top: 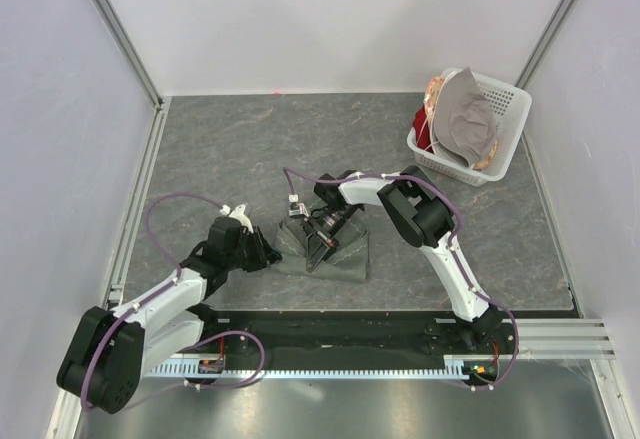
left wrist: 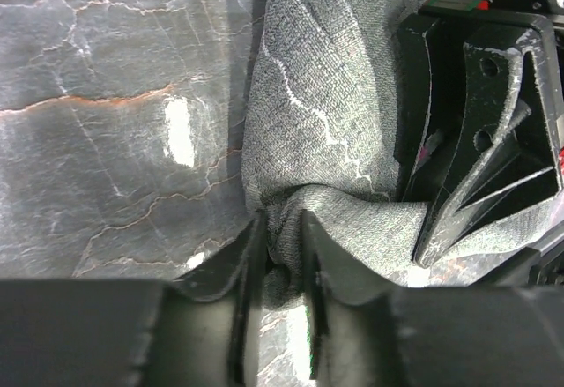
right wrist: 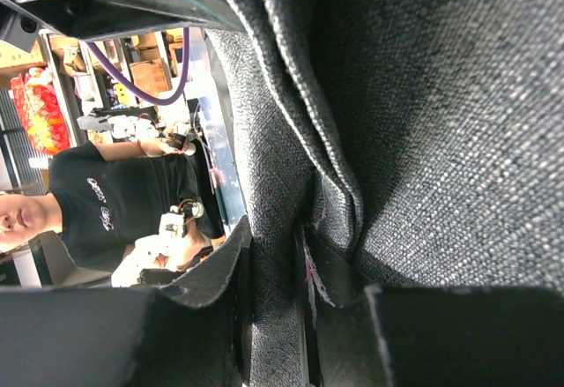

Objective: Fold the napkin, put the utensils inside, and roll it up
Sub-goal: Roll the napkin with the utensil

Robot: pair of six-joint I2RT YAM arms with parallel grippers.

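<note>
The left fingers were clenched on a bunched edge of the napkin, and the right fingers pinched a raised fold opposite, apparently to draw it over. The cloth lay mid-table, toward six o'clock.

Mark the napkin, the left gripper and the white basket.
napkin (top: pixel 348 262): top view, flat near-right part of the cloth.
left gripper (left wrist: pixel 282 228): left wrist view, midway between its fingertips, where they pinch a fold of the cloth.
white basket (top: pixel 512 119): top view, its right side wall.
</note>
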